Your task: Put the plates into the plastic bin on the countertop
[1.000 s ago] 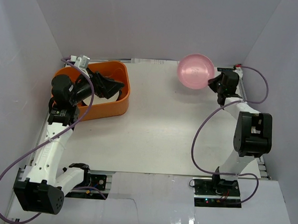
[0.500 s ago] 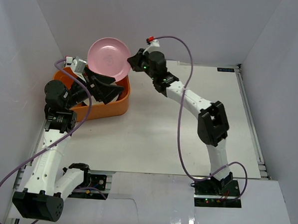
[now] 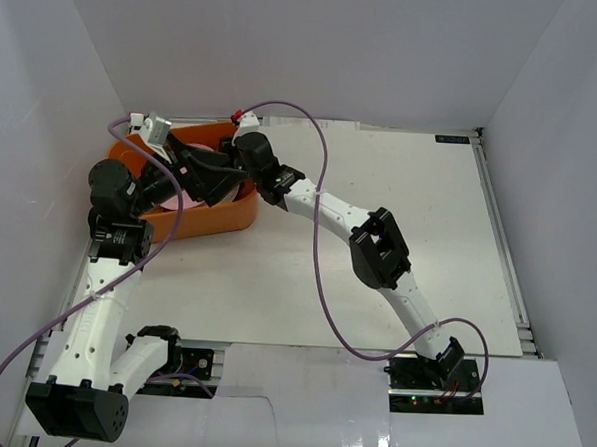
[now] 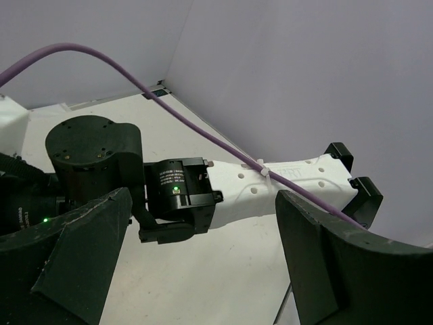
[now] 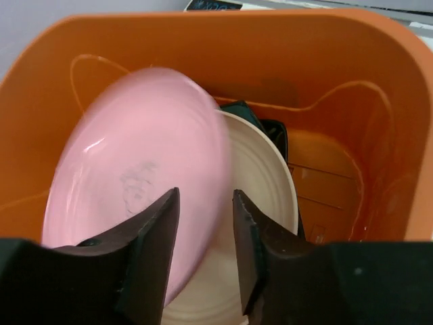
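White countertop (image 3: 449,211), plastic bin (image 3: 234,215) at ten o'clock: my right gripper (image 5: 204,196) hangs released over the blurred pink plate (image 5: 135,169) overlapping a cream plate (image 5: 264,189), left gripper (image 4: 201,203) spread, empty.

One orange bin (image 5: 379,101). In bin, three plates seen: one pink plate (image 5: 135,176), one cream plate (image 5: 260,183), one dark plate (image 5: 260,125), mostly hidden. At bin, two arms: left arm (image 3: 100,293), right arm (image 3: 377,253).

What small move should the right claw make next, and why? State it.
Probably open the right claw fully. The pink plate is already inside the orange bin, overlapping the cream plate. Whether the claw grips it is unclear.
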Action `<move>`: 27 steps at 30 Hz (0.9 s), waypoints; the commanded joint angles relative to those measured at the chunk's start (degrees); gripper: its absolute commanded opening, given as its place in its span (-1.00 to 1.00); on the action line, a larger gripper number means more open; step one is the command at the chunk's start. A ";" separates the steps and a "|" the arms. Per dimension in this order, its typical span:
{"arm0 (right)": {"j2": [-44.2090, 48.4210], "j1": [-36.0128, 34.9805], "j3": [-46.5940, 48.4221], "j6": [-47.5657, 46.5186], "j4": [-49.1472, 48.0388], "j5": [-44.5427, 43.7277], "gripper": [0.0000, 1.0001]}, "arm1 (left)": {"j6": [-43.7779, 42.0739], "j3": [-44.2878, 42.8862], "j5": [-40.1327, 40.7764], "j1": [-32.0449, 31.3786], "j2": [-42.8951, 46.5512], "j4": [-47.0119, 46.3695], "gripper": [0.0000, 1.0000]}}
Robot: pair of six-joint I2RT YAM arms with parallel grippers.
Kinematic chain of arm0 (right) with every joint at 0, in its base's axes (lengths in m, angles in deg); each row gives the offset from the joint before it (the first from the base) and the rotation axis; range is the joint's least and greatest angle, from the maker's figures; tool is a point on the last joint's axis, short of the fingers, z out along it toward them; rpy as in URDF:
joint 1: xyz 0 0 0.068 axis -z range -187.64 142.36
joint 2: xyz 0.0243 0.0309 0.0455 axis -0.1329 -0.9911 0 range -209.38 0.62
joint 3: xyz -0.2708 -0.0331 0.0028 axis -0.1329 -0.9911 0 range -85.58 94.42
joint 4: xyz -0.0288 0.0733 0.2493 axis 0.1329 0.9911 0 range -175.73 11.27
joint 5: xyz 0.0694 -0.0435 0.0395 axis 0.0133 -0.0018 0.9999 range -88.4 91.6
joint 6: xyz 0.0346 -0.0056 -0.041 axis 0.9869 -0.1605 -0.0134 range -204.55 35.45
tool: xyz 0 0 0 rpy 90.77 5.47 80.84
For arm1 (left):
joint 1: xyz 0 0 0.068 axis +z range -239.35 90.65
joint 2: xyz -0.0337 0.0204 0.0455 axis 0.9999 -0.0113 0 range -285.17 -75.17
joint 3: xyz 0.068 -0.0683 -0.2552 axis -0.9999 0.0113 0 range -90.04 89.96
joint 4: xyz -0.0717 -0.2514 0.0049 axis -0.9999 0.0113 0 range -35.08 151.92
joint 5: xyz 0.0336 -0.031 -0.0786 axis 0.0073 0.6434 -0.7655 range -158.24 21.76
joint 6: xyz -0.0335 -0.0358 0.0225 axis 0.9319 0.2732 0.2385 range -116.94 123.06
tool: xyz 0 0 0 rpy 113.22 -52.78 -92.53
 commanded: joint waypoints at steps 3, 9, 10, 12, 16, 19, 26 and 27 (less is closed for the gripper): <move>5.32 0.51 -0.60 -0.94 -6.32 -1.93 0.27 | -1.20 0.48 2.43 1.18 0.46 0.78 0.96; 18.50 0.68 -12.20 -3.04 -10.02 -1.23 0.49 | -1.73 0.57 11.56 2.84 0.11 5.17 0.96; 20.87 0.68 -18.31 -3.57 -11.77 -0.88 0.54 | -1.90 0.57 12.53 3.02 -0.07 5.44 0.96; 28.69 0.86 -25.72 -5.24 -13.88 -0.87 0.62 | -1.82 1.01 14.65 3.29 -0.07 5.62 0.96; 43.63 1.65 -44.88 -9.10 -16.53 -2.01 0.80 | -1.20 1.62 13.96 3.20 -1.29 4.92 0.96; 57.60 2.00 -60.35 -12.27 -16.70 -7.89 0.80 | 0.29 1.71 10.27 3.11 -2.88 3.34 0.96; 95.36 2.18 -89.44 -13.24 -9.44 -26.23 0.80 | 3.63 6.80 6.48 2.23 1.24 1.49 0.96; 98.39 2.26 -91.22 -13.24 -8.02 -27.58 0.80 | 3.63 8.03 6.83 2.06 2.82 1.49 0.96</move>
